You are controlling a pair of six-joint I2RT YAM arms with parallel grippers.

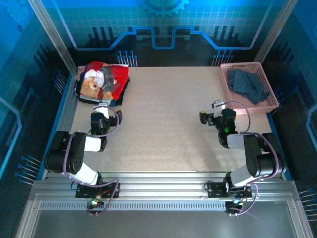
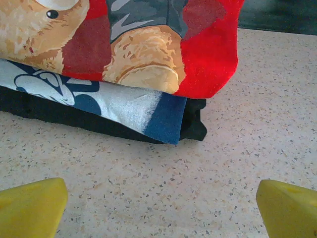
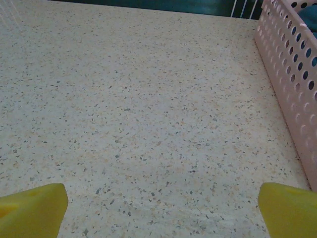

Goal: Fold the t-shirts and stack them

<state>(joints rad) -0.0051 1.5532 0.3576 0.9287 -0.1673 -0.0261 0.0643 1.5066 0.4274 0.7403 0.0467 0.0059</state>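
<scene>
Fingers (image 2: 29, 208) of the left gripper (image 2: 161, 201): spread fully wide, nothing held, set low over the table (image 2: 237, 163) just short of the stack (image 1: 101, 82). Right gripper (image 3: 161, 201): yellow fingers (image 3: 290, 210) likewise spread wide and empty, bare table ahead, pink lattice basket (image 3: 290, 74) to its right.

The stack is located at the far-left corner. Red teddy-bear t-shirt (image 2: 208, 49) on top, blue-and-white printed t-shirt (image 2: 163, 119) under it, black t-shirt (image 2: 195, 130) at the bottom. All three are folded; that part is judged done.

The slate-blue t-shirt (image 1: 247, 85) is judged the remaining item. It is crumpled inside the basket at the far-right corner, near the right gripper.

Handling expected:
- Light, limp cloth with no stiffness. It will sag and bunch once lifted, and no shape will be kept.
- Not fragile, and not slippery against the pads.
- A raised ridge of the crumple should be pinched from above, not a flat patch.
- Collar or shoulder seam would be preferred, but neither can be made out in the heap.
- The basket looks light. It could be dragged or tipped if cloth catches on the lattice, so a straight upward lift is advised.
- For spreading, two corners should be taken, one per gripper.
- The stack could be shifted easily, so the folded edges should not be nudged.
</scene>
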